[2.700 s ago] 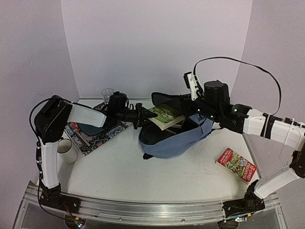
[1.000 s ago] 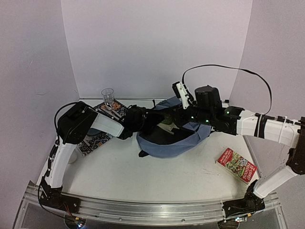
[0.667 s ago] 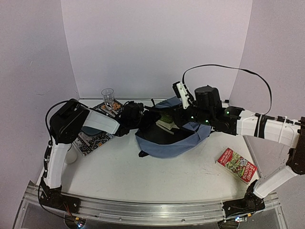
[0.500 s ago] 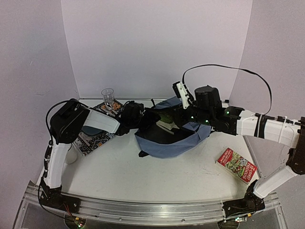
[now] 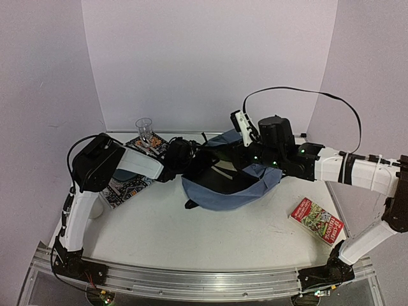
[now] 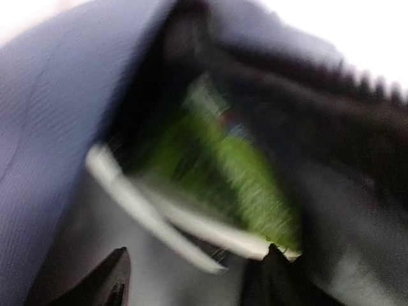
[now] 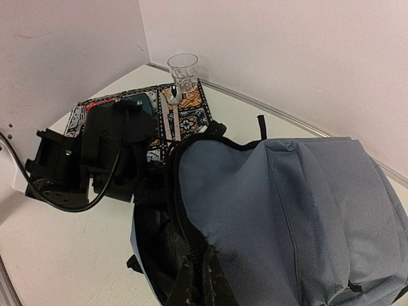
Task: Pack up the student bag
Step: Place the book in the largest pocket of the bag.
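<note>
A red book (image 5: 317,220) lies near the right side of the table (image 5: 159,236). The grey-blue backpack (image 5: 223,191) sits mid-table with the right gripper (image 7: 196,284) pinched tight on its zipper rim. The left gripper (image 6: 191,287) is in its mouth from the left, fingers apart, facing a green book (image 6: 223,178) inside. At the far left a glass (image 5: 145,127) stands by a patterned mat (image 5: 124,185).
</note>
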You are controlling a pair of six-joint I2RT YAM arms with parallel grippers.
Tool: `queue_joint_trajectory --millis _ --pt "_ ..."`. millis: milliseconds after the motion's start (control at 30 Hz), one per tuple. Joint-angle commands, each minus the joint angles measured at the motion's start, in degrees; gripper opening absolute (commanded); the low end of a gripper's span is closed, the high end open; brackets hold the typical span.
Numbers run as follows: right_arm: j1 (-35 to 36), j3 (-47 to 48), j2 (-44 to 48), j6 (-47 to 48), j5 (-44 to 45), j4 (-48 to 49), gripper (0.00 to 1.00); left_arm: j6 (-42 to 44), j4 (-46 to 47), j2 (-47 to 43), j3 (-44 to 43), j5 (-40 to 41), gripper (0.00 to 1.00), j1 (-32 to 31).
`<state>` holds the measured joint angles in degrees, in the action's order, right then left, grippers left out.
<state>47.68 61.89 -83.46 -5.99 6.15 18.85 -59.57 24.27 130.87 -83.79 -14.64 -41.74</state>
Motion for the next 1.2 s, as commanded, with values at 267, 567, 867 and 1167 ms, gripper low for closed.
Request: queue_joint_trajectory --millis 267,567,867,1167 --pt "-0.37 3.01 -3.41 -4.89 4.02 -4.28 0.03 12.09 -6.12 -20.71 14.13 6.87 0.83 -0.28" --pt "-8.46 7.35 -12.67 -16.99 -0.63 -11.42 0.03 15.69 -13.42 -36.91 23.98 11.70 0.86 -0.22" --pt "-16.97 14.80 -21.33 -22.88 -5.14 -21.13 0.10 20.36 -26.89 -46.75 26.92 17.16 0.95 3.31" --pt "-23.54 16.65 -24.10 -25.28 -11.46 -25.79 0.23 28.65 -34.57 -56.13 30.04 18.03 0.99 12.19"
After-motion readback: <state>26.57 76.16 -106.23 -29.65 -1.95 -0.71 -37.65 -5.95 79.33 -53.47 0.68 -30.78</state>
